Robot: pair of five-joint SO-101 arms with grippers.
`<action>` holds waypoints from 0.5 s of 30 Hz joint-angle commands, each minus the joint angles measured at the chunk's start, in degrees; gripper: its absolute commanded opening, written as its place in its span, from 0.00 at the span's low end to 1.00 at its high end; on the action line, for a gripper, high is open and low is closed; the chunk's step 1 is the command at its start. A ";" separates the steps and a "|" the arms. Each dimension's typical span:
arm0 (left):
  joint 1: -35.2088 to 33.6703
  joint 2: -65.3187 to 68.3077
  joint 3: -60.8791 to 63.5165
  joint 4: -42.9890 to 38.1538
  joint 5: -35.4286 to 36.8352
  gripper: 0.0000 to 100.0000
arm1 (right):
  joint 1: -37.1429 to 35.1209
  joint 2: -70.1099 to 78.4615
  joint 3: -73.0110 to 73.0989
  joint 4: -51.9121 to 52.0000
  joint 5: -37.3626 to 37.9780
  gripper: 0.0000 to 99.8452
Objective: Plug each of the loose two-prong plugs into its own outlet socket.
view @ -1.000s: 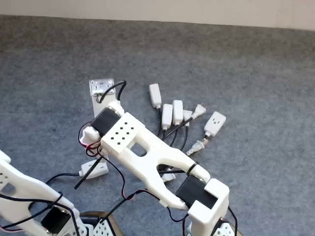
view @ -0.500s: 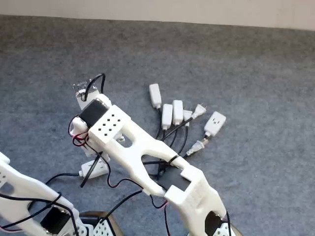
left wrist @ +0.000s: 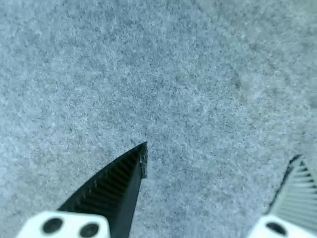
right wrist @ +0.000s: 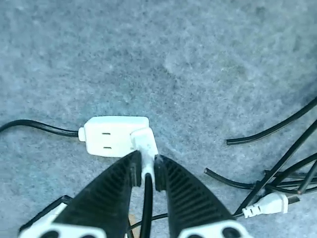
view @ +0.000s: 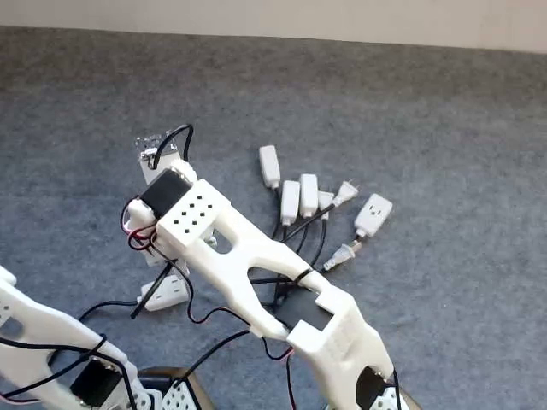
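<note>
On grey carpet [view: 444, 94], with a pale wall strip [view: 342, 17] along the far edge, we saw the right gripper [right wrist: 146, 166] clamped on a white plug [right wrist: 142, 141] touching the outlet socket [right wrist: 106, 136]. The left gripper [left wrist: 220, 156] hung with its fingers apart over bare carpet. Loose plugs [view: 342, 254] lay nearby.

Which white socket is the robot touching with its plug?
The lone socket, lying apart from the bunch of other sockets. The right gripper holds a white plug against its end.
</note>
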 commanded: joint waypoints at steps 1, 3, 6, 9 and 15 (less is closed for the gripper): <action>0.31 -1.01 -2.42 0.44 -0.53 0.41 | 0.48 -0.66 -2.68 2.68 -2.11 0.00; 0.48 -1.01 -2.42 0.35 -0.53 0.41 | 0.31 -0.48 -2.68 2.59 -3.78 0.00; 0.66 -1.10 -2.51 0.35 -0.53 0.41 | -0.04 -0.31 -2.68 2.51 -4.13 0.00; 0.66 -1.10 -2.51 0.35 -0.53 0.41 | -0.92 -0.31 -2.68 2.51 -6.59 0.00; 0.31 -1.10 -2.51 0.35 -0.53 0.41 | -4.97 2.33 -3.12 2.42 -7.30 0.00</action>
